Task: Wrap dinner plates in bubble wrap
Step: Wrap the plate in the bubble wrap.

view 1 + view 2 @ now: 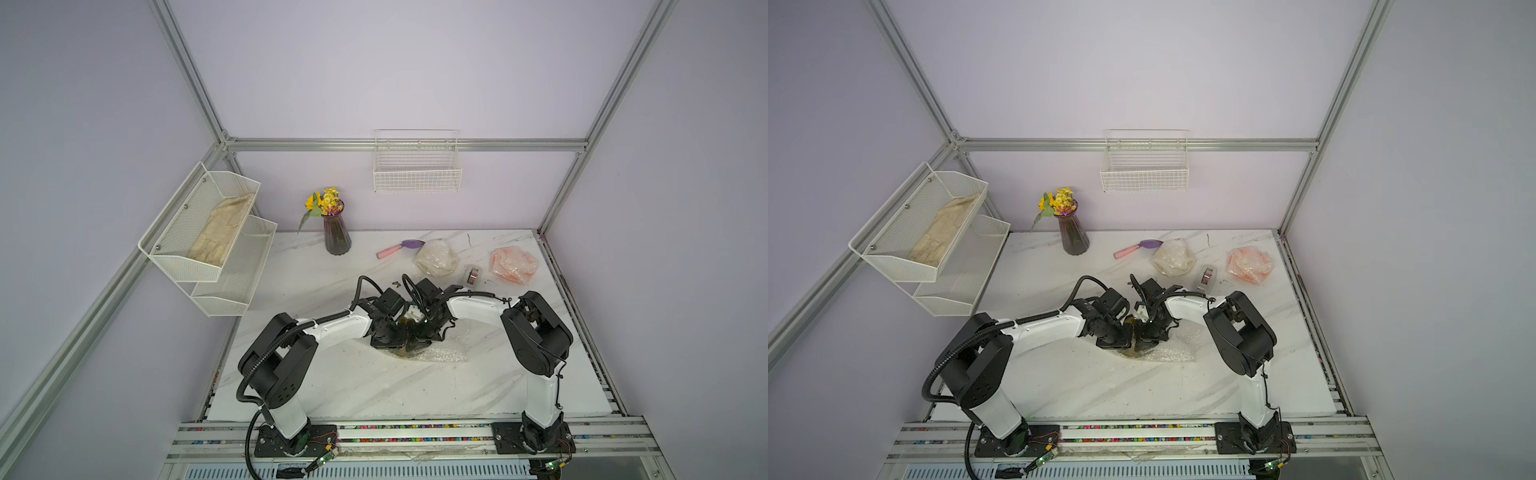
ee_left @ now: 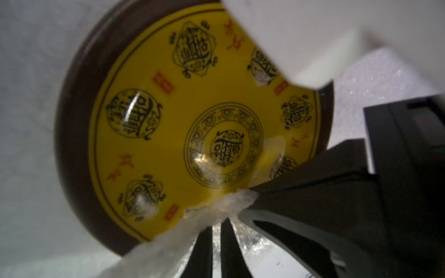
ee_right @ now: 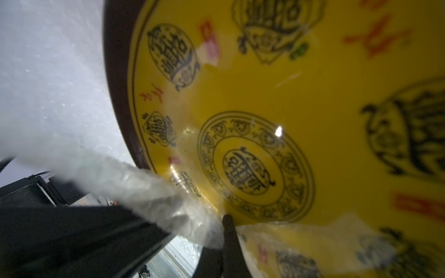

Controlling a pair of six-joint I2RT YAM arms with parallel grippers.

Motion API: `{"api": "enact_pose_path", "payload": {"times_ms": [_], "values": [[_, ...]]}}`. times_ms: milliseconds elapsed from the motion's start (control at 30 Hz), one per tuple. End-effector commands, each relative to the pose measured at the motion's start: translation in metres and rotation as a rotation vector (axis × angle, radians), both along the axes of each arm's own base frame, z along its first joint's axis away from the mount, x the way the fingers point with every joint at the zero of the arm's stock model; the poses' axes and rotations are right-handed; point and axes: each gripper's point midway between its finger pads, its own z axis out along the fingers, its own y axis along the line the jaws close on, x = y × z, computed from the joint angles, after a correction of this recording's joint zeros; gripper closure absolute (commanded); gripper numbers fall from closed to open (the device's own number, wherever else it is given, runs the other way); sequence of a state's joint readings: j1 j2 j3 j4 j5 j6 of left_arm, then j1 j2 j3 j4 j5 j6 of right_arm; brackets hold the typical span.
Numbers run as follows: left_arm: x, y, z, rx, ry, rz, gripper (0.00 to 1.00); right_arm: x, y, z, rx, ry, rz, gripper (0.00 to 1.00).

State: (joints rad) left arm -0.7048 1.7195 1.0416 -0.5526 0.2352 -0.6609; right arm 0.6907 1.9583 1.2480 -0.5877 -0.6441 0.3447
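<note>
At the middle of the surface (image 1: 365, 386), I am watching both pincers crowding over the yellow plate (image 2: 168, 101), which is lying on the bubble wrap (image 1: 446, 353). The right pincer (image 3: 225, 222) is pinching a bunched edge of that wrap tight above the plate's face. The left pincer (image 2: 216, 226) is nearly closed, with wrap bunched between its fingers.

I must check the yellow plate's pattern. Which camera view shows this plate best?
The left wrist view: nearly the whole yellow plate shows, with dark rim and ornate marks. The right wrist view is closer and cuts off much of the plate. In both top views the arms hide almost all of it.
</note>
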Motion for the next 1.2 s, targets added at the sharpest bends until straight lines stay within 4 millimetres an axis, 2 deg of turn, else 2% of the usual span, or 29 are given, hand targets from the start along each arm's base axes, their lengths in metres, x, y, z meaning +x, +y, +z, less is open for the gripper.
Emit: {"api": "enact_pose_path", "payload": {"times_ms": [0, 67, 133, 200, 267, 367, 400, 433, 467, 533, 600, 633, 667, 767, 833, 967, 1100, 1167], "values": [[0.004, 0.003, -0.011, -0.017, -0.005, 0.014, 0.90, 0.004, -0.009, -0.004, -0.030, 0.031, -0.053, 0.92], [0.002, 0.007, -0.024, -0.026, 0.031, 0.027, 0.90, 0.007, -0.010, 0.001, -0.034, 0.014, -0.067, 0.83], [-0.002, 0.010, -0.033, -0.028, 0.072, 0.035, 0.90, 0.016, -0.020, 0.009, -0.082, -0.024, -0.121, 0.74], [-0.005, 0.012, -0.038, -0.027, 0.100, 0.040, 0.89, 0.032, -0.042, 0.021, -0.148, -0.097, -0.218, 0.70], [-0.009, 0.014, -0.043, -0.028, 0.126, 0.051, 0.89, 0.047, -0.075, 0.039, -0.247, -0.202, -0.315, 0.66], [-0.014, 0.014, -0.046, -0.034, 0.167, 0.061, 0.88, 0.051, -0.113, 0.071, -0.357, -0.342, -0.396, 0.63], [-0.015, 0.014, -0.047, -0.037, 0.178, 0.062, 0.87, 0.047, -0.113, 0.080, -0.333, -0.344, -0.415, 0.63], [-0.015, 0.012, -0.046, -0.041, 0.184, 0.062, 0.87, 0.039, -0.106, 0.086, -0.272, -0.323, -0.426, 0.65], [-0.016, 0.012, -0.045, -0.040, 0.194, 0.064, 0.86, 0.032, -0.089, 0.095, -0.165, -0.302, -0.424, 0.70], [-0.015, 0.012, -0.044, -0.034, 0.204, 0.068, 0.84, 0.012, -0.048, 0.110, 0.047, -0.247, -0.401, 0.74], [-0.015, 0.011, -0.043, -0.029, 0.220, 0.068, 0.81, -0.012, -0.006, 0.116, 0.197, -0.186, -0.358, 0.75], [-0.014, 0.009, -0.042, -0.033, 0.222, 0.067, 0.80, -0.023, 0.009, 0.112, 0.225, -0.144, -0.334, 0.75], [-0.013, 0.010, -0.040, -0.033, 0.223, 0.070, 0.79, -0.033, 0.016, 0.102, 0.201, -0.110, -0.319, 0.76], [-0.008, 0.010, -0.034, -0.037, 0.210, 0.082, 0.78, -0.040, -0.002, 0.061, 0.042, -0.083, -0.383, 0.81], [-0.006, 0.013, -0.032, -0.032, 0.203, 0.088, 0.78, -0.041, -0.018, 0.042, -0.046, -0.090, -0.419, 0.84], [-0.006, 0.021, -0.036, -0.007, 0.222, 0.095, 0.78, -0.029, -0.067, 0.024, -0.261, -0.183, -0.517, 0.85], [-0.008, 0.026, -0.042, 0.009, 0.241, 0.101, 0.77, -0.022, -0.132, 0.002, -0.392, -0.226, -0.675, 0.77], [-0.008, 0.030, -0.044, 0.015, 0.251, 0.105, 0.77, -0.024, -0.157, -0.004, -0.436, -0.221, -0.719, 0.76]]}}
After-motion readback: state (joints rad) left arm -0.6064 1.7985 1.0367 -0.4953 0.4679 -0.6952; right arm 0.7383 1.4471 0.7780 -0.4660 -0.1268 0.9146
